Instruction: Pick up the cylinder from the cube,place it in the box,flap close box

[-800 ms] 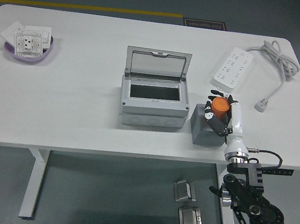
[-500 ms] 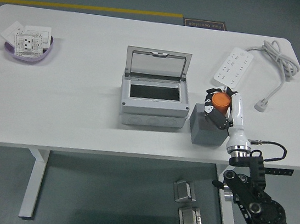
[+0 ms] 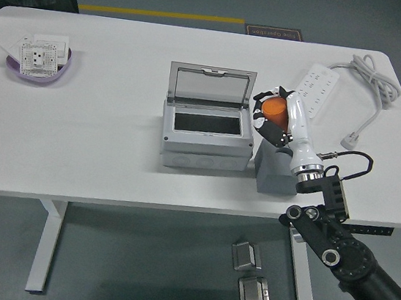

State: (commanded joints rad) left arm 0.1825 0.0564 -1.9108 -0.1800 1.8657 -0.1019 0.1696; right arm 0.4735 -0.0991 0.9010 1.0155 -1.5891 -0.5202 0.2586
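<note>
The small orange cylinder [image 3: 273,108] is lifted clear of the dark grey cube [image 3: 276,170], held just right of the grey plastic box [image 3: 206,137]. The box sits mid-table, its hinged clear-windowed lid [image 3: 210,86] standing upright, its dark interior exposed. The cube rests just right of the box.

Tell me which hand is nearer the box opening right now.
Right. The right hand, shut on the orange cylinder, is just off the right side of the open box, above the grey cube. The left hand is not in view.
</note>
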